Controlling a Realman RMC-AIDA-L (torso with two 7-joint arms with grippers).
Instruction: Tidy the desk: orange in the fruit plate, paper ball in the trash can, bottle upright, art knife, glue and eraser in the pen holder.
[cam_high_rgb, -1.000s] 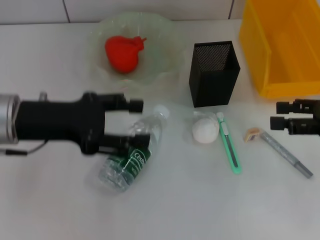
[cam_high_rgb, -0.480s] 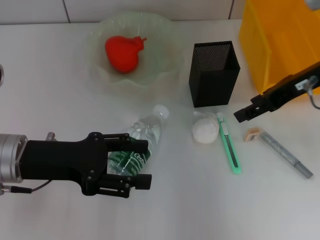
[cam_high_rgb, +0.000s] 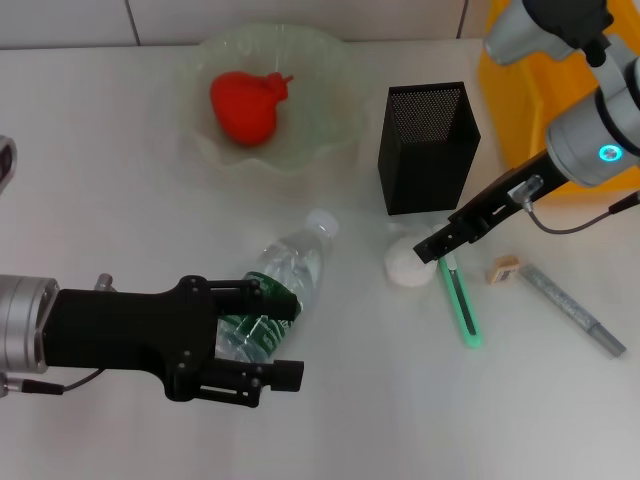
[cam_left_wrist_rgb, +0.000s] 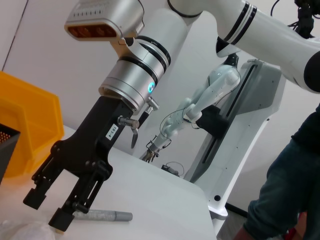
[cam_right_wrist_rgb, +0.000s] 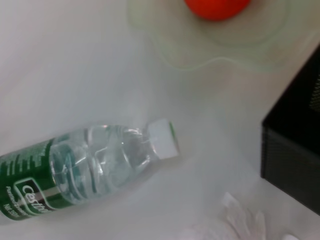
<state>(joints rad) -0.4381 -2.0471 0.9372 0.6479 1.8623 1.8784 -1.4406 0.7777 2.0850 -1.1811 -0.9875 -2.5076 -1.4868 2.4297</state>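
The clear bottle (cam_high_rgb: 290, 275) with a green label lies on its side at the table's middle; it also shows in the right wrist view (cam_right_wrist_rgb: 95, 167). My left gripper (cam_high_rgb: 282, 335) is open, its jaws well above the bottle's lower body. My right gripper (cam_high_rgb: 440, 245) is open and hangs just over the white paper ball (cam_high_rgb: 403, 265); it also shows in the left wrist view (cam_left_wrist_rgb: 47, 210). The orange (cam_high_rgb: 245, 105) lies in the glass fruit plate (cam_high_rgb: 330, 140). The green art knife (cam_high_rgb: 462, 305), the eraser (cam_high_rgb: 505, 268) and the grey glue stick (cam_high_rgb: 575, 310) lie on the table at the right.
The black mesh pen holder (cam_high_rgb: 428, 150) stands behind the paper ball. The yellow bin (cam_high_rgb: 530, 130) stands at the back right, partly behind my right arm.
My left gripper has moved toward the table's front along the bottle to above its lower body. My right arm has swung in from the right edge to above the paper ball.
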